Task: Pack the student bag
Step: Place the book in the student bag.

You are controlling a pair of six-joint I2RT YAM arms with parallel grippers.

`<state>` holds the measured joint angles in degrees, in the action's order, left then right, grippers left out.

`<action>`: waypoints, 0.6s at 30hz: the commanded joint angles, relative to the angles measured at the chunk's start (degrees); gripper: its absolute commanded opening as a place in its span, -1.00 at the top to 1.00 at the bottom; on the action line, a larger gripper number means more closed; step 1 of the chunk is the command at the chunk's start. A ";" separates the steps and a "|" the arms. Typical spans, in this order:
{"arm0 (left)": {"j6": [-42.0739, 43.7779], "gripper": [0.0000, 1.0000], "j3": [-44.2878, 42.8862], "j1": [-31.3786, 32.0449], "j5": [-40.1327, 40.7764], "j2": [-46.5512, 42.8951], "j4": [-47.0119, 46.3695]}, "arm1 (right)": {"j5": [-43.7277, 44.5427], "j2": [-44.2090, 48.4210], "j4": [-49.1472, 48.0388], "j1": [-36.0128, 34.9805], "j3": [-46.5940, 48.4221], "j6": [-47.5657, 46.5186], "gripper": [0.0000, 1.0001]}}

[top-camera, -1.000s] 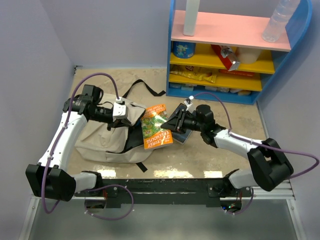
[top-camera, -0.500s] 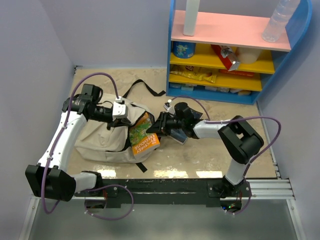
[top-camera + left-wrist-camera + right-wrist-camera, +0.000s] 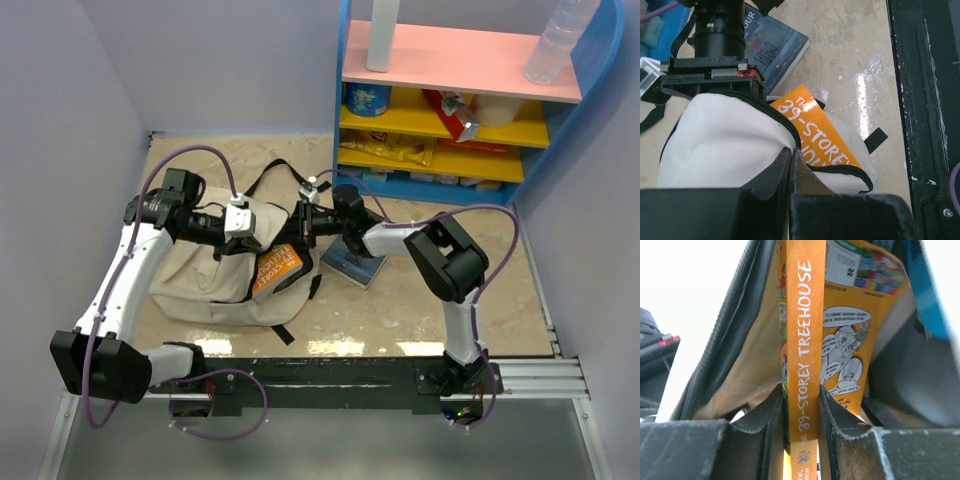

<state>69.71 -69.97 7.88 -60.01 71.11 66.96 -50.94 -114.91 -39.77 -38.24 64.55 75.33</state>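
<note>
1. From above, the student bag (image 3: 205,275) lies on the left half of the table (image 3: 420,300), its mouth facing right. The left gripper (image 3: 243,224) sits on the bag's upper rim, and the right gripper (image 3: 298,230) reaches across from the right to the opening. An orange book (image 3: 276,268) stands tilted in the mouth, partly inside. A blue book (image 3: 352,262) lies flat just right of the bag, and a shelf unit (image 3: 450,110) stands at the far right.

2. On the left wrist camera, the left gripper (image 3: 791,165) has its jaws pinched fully together on a fold of the student bag (image 3: 725,132) at the zipper edge. The orange book (image 3: 815,127) pokes out of the opening just beyond, with the blue book (image 3: 772,47) farther off on the table.

3. On the right wrist camera, the right gripper (image 3: 801,407) is clamped on the spine of the orange book (image 3: 802,330), one finger on each side. The spine reads "39-Storey Treehouse". The book's far end sits between the tan inner walls of the student bag (image 3: 757,350).
</note>
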 commanded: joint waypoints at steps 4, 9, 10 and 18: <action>1.83 1.00 -1.74 -0.15 -5.30 -2.03 0.54 | 3.91 -5.93 -16.58 -0.52 12.33 9.84 1.00; 1.74 1.00 -1.66 -0.15 -5.38 -2.21 0.80 | 16.28 -3.50 9.40 -1.31 18.85 -6.98 1.00; 1.83 1.00 -1.66 -0.15 -5.47 -2.29 0.89 | 18.83 -2.08 12.84 -1.31 19.03 -10.00 1.00; 1.74 1.00 -0.86 -0.06 -5.64 -2.30 0.01 | 28.80 8.65 6.24 -0.26 5.78 -5.34 1.00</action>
<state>70.59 -69.95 7.22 -58.87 70.41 66.26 -31.14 -112.01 -18.33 -41.17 74.63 64.66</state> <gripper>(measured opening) 0.017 0.275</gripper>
